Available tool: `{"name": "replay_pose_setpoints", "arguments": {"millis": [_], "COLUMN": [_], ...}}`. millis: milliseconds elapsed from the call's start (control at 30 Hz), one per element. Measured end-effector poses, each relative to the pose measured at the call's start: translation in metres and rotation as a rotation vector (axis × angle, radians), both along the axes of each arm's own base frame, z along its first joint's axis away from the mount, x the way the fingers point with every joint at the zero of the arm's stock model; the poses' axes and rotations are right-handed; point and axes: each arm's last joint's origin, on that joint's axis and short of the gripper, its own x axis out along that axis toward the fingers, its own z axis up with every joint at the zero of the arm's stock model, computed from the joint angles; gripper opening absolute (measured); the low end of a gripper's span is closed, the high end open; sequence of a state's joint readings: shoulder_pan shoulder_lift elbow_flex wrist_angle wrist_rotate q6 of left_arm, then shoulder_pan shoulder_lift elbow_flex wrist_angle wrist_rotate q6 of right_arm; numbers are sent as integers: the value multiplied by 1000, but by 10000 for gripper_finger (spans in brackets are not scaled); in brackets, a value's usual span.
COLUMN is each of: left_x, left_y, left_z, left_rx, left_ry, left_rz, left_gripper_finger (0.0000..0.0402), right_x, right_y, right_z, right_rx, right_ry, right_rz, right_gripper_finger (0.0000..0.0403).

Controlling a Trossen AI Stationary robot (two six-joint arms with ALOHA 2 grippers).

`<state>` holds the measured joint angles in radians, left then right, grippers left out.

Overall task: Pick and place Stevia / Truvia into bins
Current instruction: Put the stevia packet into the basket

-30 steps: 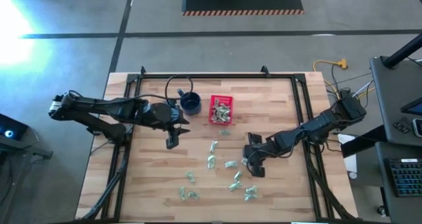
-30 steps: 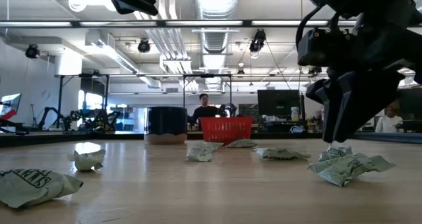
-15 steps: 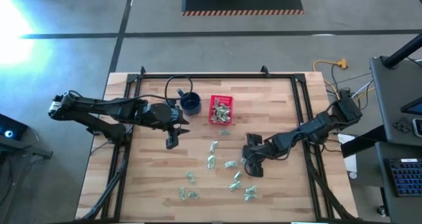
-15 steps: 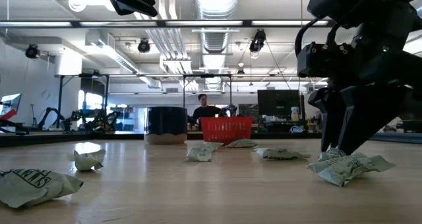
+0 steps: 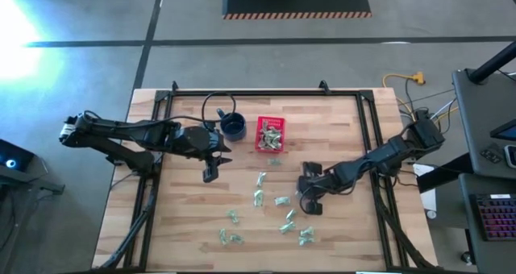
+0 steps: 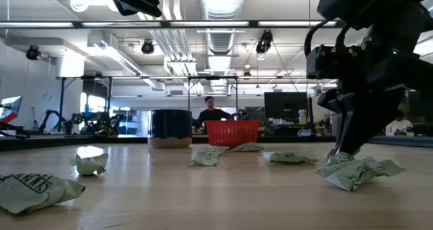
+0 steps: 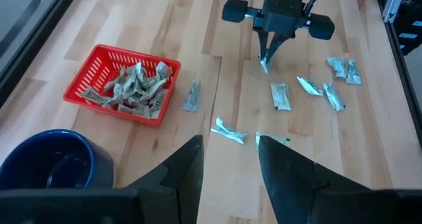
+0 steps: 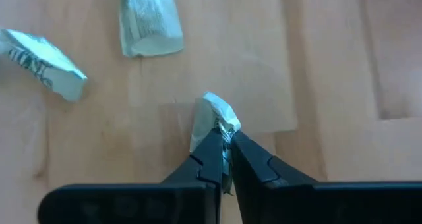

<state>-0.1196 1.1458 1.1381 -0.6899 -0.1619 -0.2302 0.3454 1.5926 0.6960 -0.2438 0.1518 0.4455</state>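
Note:
Several pale green-and-white Stevia sachets (image 5: 282, 201) lie scattered on the wooden table's near half. More of them fill the red basket (image 5: 270, 134), which stands beside a dark blue mug (image 5: 233, 127). My right gripper (image 8: 225, 137) is down at table level, right of the scatter, shut on one crumpled sachet (image 8: 212, 115). The left wrist view shows that sachet (image 7: 265, 66) under the right gripper's fingertips. My left gripper (image 7: 227, 165) hovers open, above the table, left of the basket (image 7: 122, 85). My right gripper pinches the crumpled sachet by one end (image 8: 221, 126) between its two fingertips. The fingers come from above, slanting down toward the table. The rest of the sachet sticks out beyond the tips and rests on the wood (image 6: 342, 159).
A black metal frame (image 5: 266, 93) runs round the table's far and side edges. Loose sachets (image 6: 355, 172) lie just in front of my right gripper, and others (image 7: 280, 95) lie between the two arms. Bare wood lies at the table's near left.
My right gripper has come down a little and then shut on the sachet. The sachet stays on the table.

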Motion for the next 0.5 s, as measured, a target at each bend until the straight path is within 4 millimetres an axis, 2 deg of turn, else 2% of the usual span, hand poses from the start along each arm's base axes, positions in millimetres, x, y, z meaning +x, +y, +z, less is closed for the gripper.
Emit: {"name": "replay_pose_setpoints", "arguments": {"millis": [267,500], "left_x": [0,2], "left_y": [0,0], "left_z": [-8,-17], "left_rx": [2,-18], "left_ry": [23,21], "left_rz": [0,17], "left_gripper_finger": [130,130], "right_x": [13,35], "right_y": [-16,-56], "right_z": [36,67], "right_rx": [-93,-265], "right_ry": [-168,-271], "right_rz": [-56,-144], "right_gripper_finger": [14,13]}}
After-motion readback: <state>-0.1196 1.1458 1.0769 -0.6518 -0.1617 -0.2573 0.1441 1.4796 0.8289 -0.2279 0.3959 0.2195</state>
